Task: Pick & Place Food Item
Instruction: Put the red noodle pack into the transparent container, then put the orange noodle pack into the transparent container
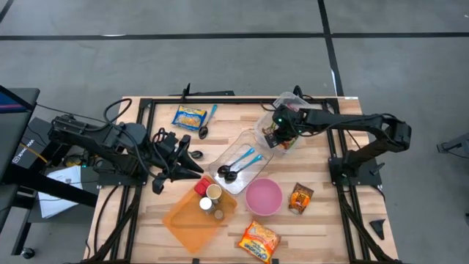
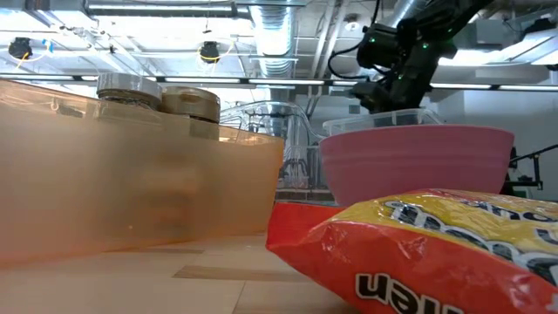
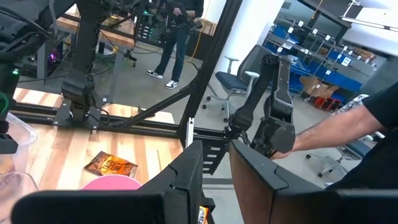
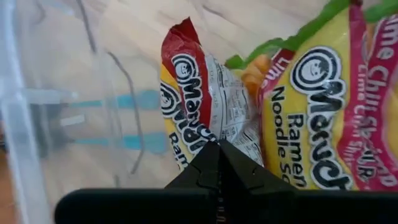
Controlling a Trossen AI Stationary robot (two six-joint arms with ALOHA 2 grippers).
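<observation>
Right gripper jaws shut — 2 ramen packets in clear bin.

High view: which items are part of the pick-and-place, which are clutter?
In play: right gripper, shut on ramen pack, over clear bin.
Clutter: orange tray, pink bowl, spoons, left gripper waiting.

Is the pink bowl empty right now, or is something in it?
Empty. From above, the pink bowl shows only its bare pink inside; one ramen pack lies beside it on the table.
</observation>
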